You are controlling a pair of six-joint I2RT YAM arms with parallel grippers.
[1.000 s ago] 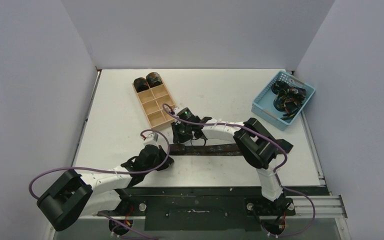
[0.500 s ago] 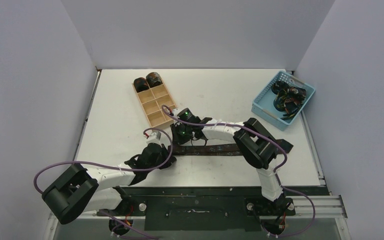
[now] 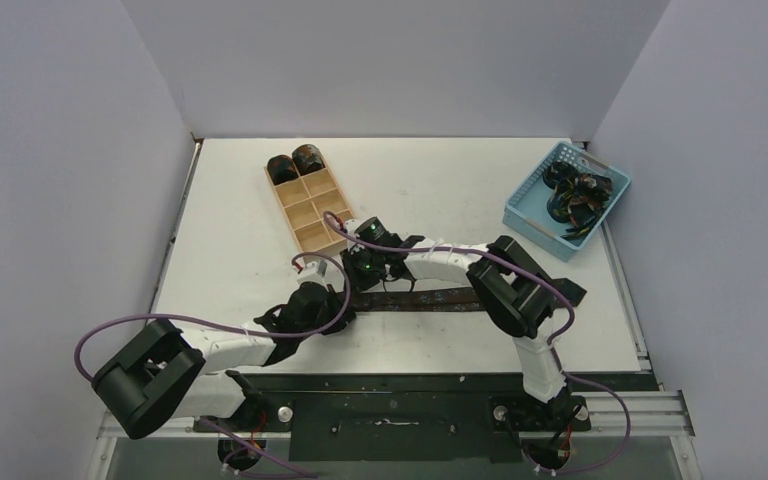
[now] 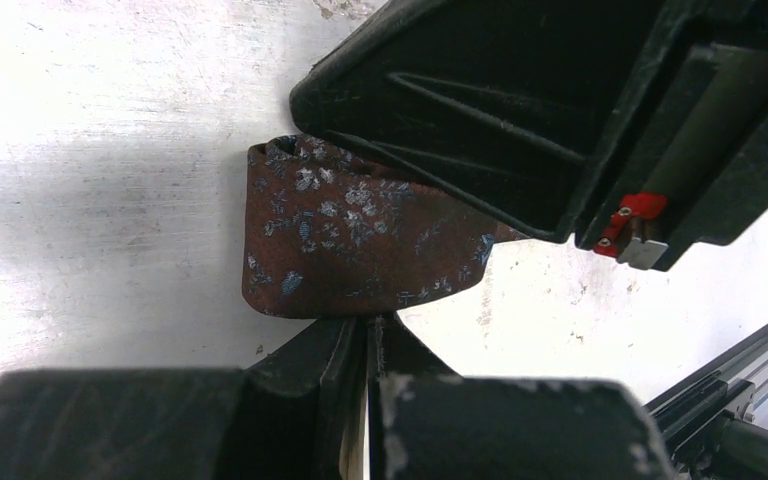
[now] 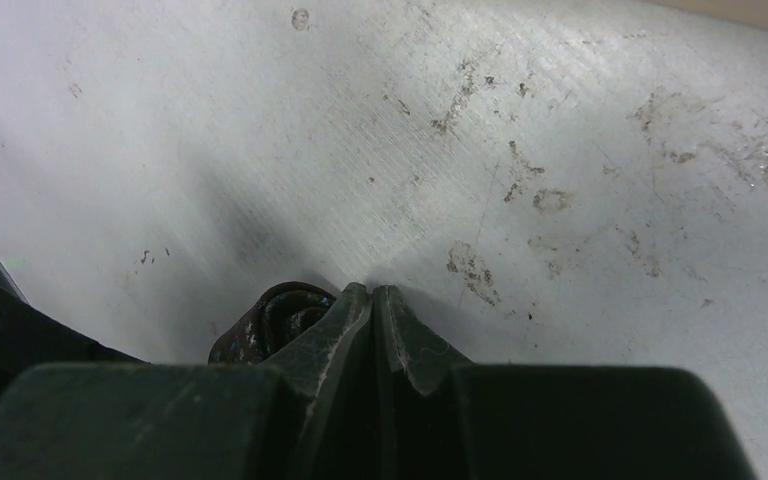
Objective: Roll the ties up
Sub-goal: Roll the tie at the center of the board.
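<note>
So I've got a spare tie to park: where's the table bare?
Bare: the far stretch between tray and basket, and the strip between tray and left wall. Crowded: the middle, where the left arm and right arm meet over the tie.

The scuffed white table (image 3: 430, 180) carries a tan wooden tray (image 3: 306, 203). Just nearer than the tray, a dark patterned tie (image 3: 430, 297) lies flat, stretching rightward, its left end coiled. Well right of the tray sits a light blue basket (image 3: 530, 180).
</note>
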